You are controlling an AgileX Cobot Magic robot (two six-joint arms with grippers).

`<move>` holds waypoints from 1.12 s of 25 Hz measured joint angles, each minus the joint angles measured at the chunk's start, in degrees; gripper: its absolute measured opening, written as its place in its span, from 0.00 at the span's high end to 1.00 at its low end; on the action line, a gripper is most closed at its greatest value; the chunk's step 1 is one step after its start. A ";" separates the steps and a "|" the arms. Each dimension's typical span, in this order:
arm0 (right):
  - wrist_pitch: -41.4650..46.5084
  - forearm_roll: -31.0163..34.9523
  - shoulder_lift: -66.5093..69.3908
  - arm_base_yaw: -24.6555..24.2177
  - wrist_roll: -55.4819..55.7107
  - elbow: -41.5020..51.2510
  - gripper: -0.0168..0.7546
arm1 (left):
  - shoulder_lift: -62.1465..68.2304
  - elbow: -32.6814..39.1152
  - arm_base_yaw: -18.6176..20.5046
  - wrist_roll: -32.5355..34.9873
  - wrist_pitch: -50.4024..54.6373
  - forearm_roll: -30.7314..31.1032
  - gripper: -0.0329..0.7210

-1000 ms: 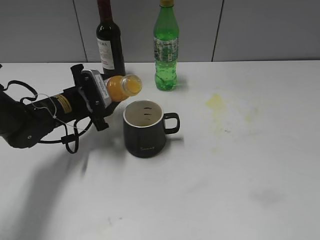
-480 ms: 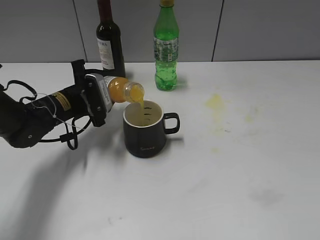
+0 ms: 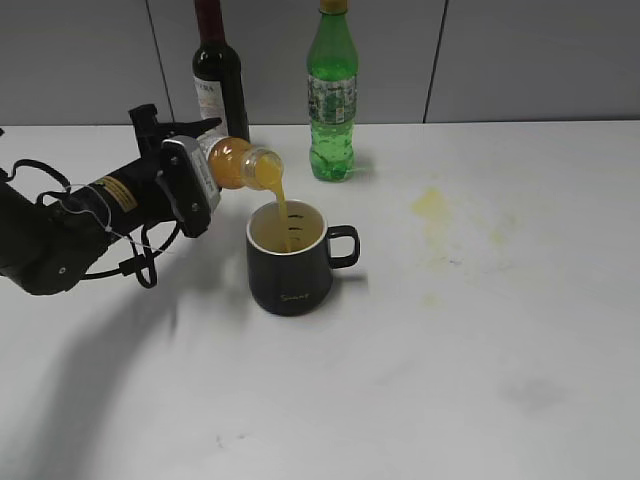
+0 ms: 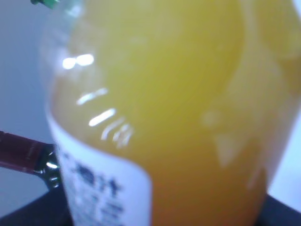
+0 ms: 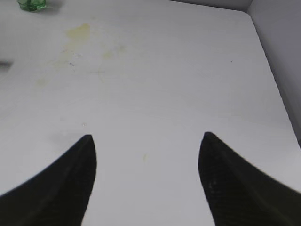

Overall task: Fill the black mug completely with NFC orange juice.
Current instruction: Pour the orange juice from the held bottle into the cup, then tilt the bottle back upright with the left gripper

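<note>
The black mug (image 3: 292, 275) stands upright on the white table, handle to the right, cream inside showing. My left gripper (image 3: 190, 180) is shut on the small clear bottle of NFC orange juice (image 3: 238, 163), tilted with its neck over the mug's left rim. A thin orange stream (image 3: 284, 210) falls from the neck into the mug. In the left wrist view the orange bottle (image 4: 178, 108) with its white label fills the frame, blurred. My right gripper (image 5: 146, 137) is open and empty over bare table; it does not show in the exterior view.
A dark wine bottle (image 3: 219, 85) and a green soda bottle (image 3: 332, 95) stand at the back by the grey wall. Yellowish stains (image 3: 432, 203) mark the table right of the mug, also in the right wrist view (image 5: 77, 31). The table's right edge meets a wall (image 5: 277, 56).
The left gripper has tipped the juice bottle further down and raised it slightly. Juice was not flowing a second ago; now a steady stream runs into the mug. The mug has not moved.
</note>
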 joint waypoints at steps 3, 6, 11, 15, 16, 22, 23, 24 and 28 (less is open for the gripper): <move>0.00 0.00 0.00 0.00 0.00 0.00 0.31 | 0.00 0.00 0.00 1.58 -0.68 -1.08 0.34; 0.00 0.00 0.00 0.00 0.00 0.00 0.31 | 0.00 0.00 0.05 2.18 -0.87 -1.41 0.34; 0.00 0.00 0.00 0.00 0.00 0.00 0.31 | 0.00 0.00 0.05 4.20 -0.87 -1.55 0.34; 0.00 0.00 0.00 0.00 0.00 0.00 0.31 | 0.00 0.00 0.05 4.70 -0.87 -2.04 0.34; 0.00 0.00 0.00 0.00 0.00 0.00 0.31 | 0.00 0.00 0.05 4.83 -0.87 -2.30 0.34; 0.00 0.00 0.00 0.00 0.00 0.00 0.31 | 0.00 0.00 0.05 6.30 -0.87 -2.70 0.34; 0.00 0.00 0.00 0.00 0.00 0.00 0.31 | 0.00 0.00 0.05 6.59 -0.81 -2.70 0.34; 0.00 0.00 0.00 0.00 0.00 0.00 0.31 | 0.00 0.00 0.05 6.79 -0.81 -2.70 0.34; 0.00 0.00 0.00 0.00 0.00 0.00 0.31 | 0.00 0.00 0.05 7.60 -0.81 -2.74 0.34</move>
